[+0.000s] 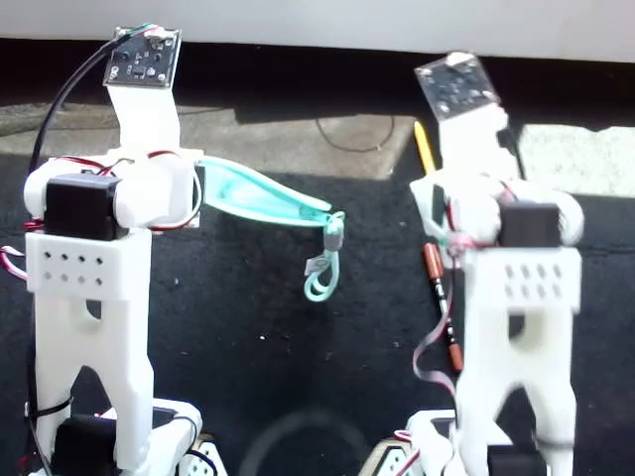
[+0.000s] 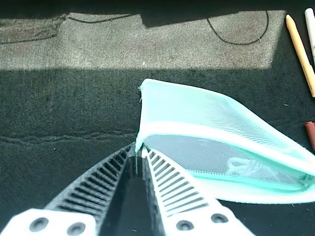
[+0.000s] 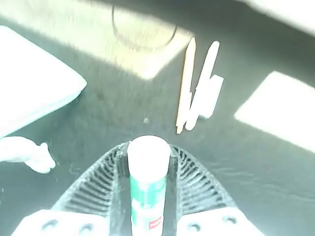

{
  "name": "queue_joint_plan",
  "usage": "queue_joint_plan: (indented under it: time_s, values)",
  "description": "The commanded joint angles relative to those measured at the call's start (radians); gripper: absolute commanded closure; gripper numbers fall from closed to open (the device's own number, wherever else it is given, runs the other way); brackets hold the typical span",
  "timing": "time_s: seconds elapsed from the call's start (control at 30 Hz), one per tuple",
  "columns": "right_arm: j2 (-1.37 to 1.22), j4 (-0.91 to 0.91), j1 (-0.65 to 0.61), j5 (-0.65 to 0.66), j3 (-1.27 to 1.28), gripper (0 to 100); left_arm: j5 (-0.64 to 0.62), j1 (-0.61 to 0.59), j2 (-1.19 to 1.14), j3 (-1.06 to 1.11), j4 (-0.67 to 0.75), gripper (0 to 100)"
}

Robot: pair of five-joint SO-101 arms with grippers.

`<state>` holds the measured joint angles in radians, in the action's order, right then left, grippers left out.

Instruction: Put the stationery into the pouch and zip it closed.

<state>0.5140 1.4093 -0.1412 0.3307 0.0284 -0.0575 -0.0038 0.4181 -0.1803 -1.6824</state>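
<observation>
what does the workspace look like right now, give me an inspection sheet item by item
surface: dark mat, sunlit patches on the far side
job's things: teal mesh pouch held by one end; green stick with a white cap, gripped; yellow pencil, white pen and red-brown pen lying on the mat
clutter: nothing seen
grippers: left gripper fingers shut on the pouch's edge; right gripper shut on the stick
cables: thin black cable looping across the sunlit patch
surroundings: white band along the far edge

No text can be read: the small red label (image 3: 154,222) on the white and green plastic stick (image 3: 147,182) and the pale marks on the red-brown and black pen (image 1: 444,307) are too small to make out.
</observation>
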Motion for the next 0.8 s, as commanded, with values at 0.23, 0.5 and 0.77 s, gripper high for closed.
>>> queue_joint_plan:
  time_s: [0.23, 0.5, 0.77]
  values:
    - [0.191, -0.186, -0.222, -0.213, -0.208, 99.3, -0.009, 0.01, 0.005, -0.09, -0.072, 99]
    - [-0.001, -0.328, -0.455, -0.316, -0.294, 99.3, -0.009, 0.005, -0.071, -0.079, -0.063, 99]
    - [-0.173, -0.426, -0.579, -0.322, -0.297, 99.3, -0.009, 0.004, -0.288, -0.193, -0.055, 99]
